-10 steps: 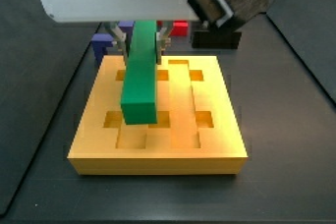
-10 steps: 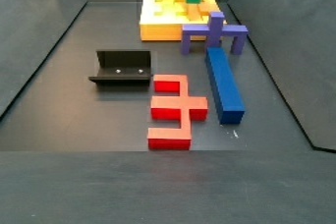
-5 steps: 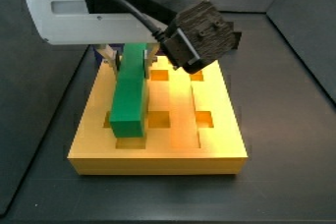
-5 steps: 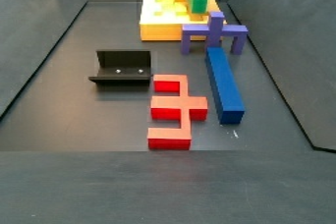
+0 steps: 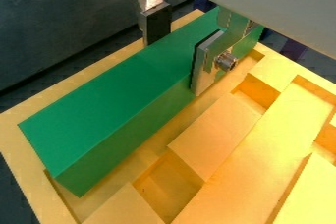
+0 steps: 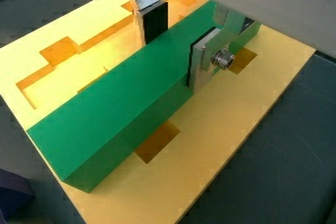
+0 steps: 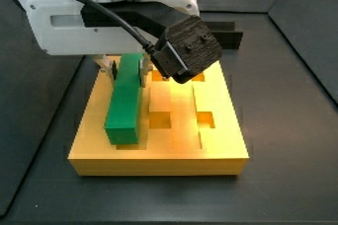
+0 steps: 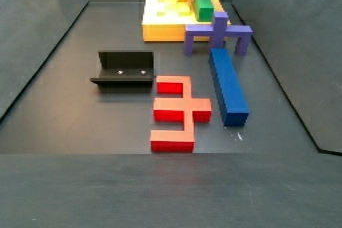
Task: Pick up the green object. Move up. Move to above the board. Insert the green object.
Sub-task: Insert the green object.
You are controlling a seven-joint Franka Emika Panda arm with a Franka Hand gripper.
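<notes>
The gripper (image 5: 178,39) hung low over the board (image 7: 218,140), fingers (image 5: 207,59) pinching the green bar (image 7: 125,101) across its width near its middle; it looked stiff, light and smooth-sided.

no readable text, labels (none anywhere)

Side views face the board (image 7: 211,155) from opposite ends; wrist views close.

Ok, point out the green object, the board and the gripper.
green object (image 7: 125,103), side view, on its top face.
board (image 7: 218,142), side view, on a bare part near its front corner.
gripper (image 5: 178,39), wrist view, midway between the fingers, over the green object.
</notes>
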